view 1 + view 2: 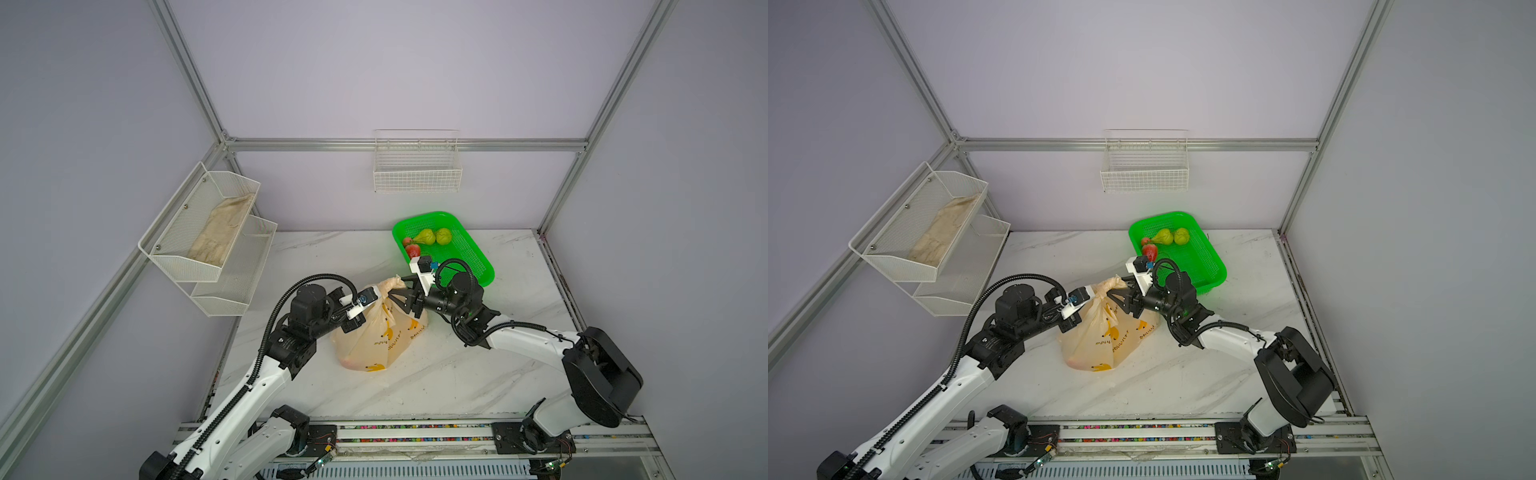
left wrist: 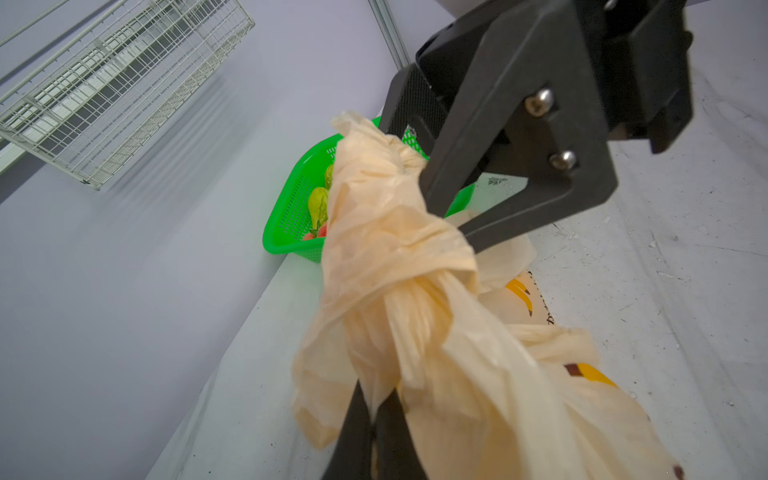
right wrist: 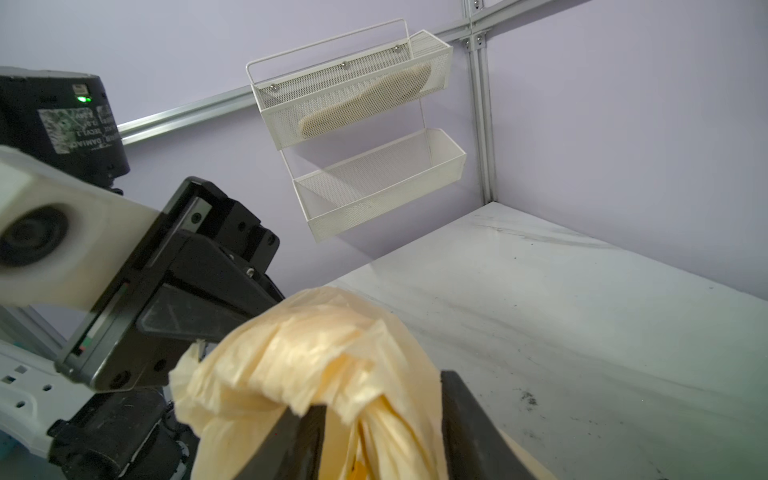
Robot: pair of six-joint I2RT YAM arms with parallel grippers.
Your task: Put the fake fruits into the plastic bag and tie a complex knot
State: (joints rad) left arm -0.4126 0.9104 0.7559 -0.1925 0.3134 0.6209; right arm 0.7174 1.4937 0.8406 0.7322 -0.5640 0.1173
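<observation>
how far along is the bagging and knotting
Done: plastic bag bulges, handles bunched into a knot. In hand: left hand pinches the bag near it; right hand, open, straddles the handle end. Left: pears and strawberries in the green basket; knot likely needs more.

Lilac walls (image 1: 374,62) carry a wire basket (image 1: 417,179) and mesh rack (image 1: 185,266) above a marble table (image 1: 478,374).

The bag (image 1: 382,336) stands in the middle of the table (image 1: 478,374), with the left gripper (image 2: 374,440) at its top from the left and the right gripper (image 1: 396,286) from the right. Behind it to the right sits a basket (image 1: 469,253) holding fruits (image 1: 426,237). A rack (image 1: 195,266) on the left wall holds a cloth (image 1: 220,237); a wire bin (image 1: 417,178) hangs on the back wall.
</observation>
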